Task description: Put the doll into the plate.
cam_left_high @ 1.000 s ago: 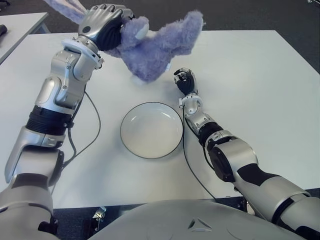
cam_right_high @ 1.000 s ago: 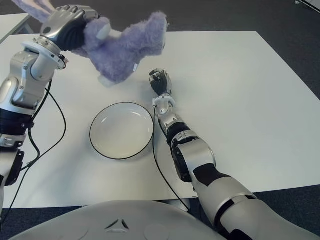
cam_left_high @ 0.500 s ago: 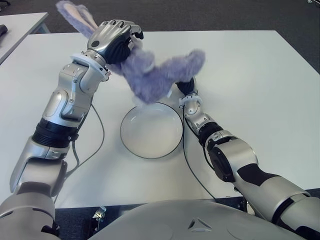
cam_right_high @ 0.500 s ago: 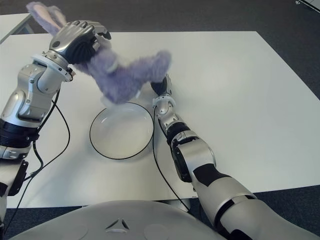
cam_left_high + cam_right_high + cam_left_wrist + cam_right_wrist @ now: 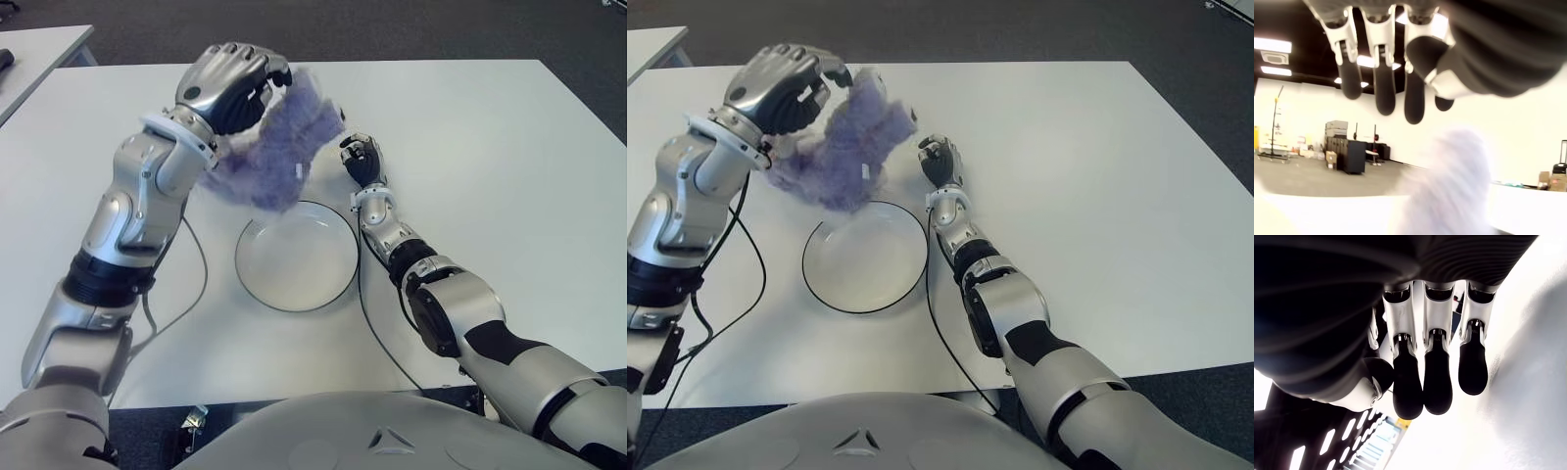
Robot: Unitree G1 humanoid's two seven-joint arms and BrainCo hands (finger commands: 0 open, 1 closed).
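A fluffy purple doll [image 5: 269, 162] shows blurred in the air just under my left hand [image 5: 230, 83], above the far left rim of the white plate [image 5: 294, 289]. In the left wrist view the fingers [image 5: 1383, 93] are spread and stand apart from the doll [image 5: 1449, 186], so the hand holds nothing. The plate has a dark rim and nothing lies in it. My right hand [image 5: 361, 159] shows beside the plate's far right edge, its fingers [image 5: 1430, 382] relaxed around nothing.
The white table [image 5: 490, 147] stretches wide to the right of the plate. A black cable [image 5: 191, 264] runs over the table to the left of the plate. A second table's corner [image 5: 39, 49] shows at the far left.
My left hand swung the doll down toward the plate, then its fingers opened; the doll has left the grasp and hangs blurred below the hand. The right hand has not moved.
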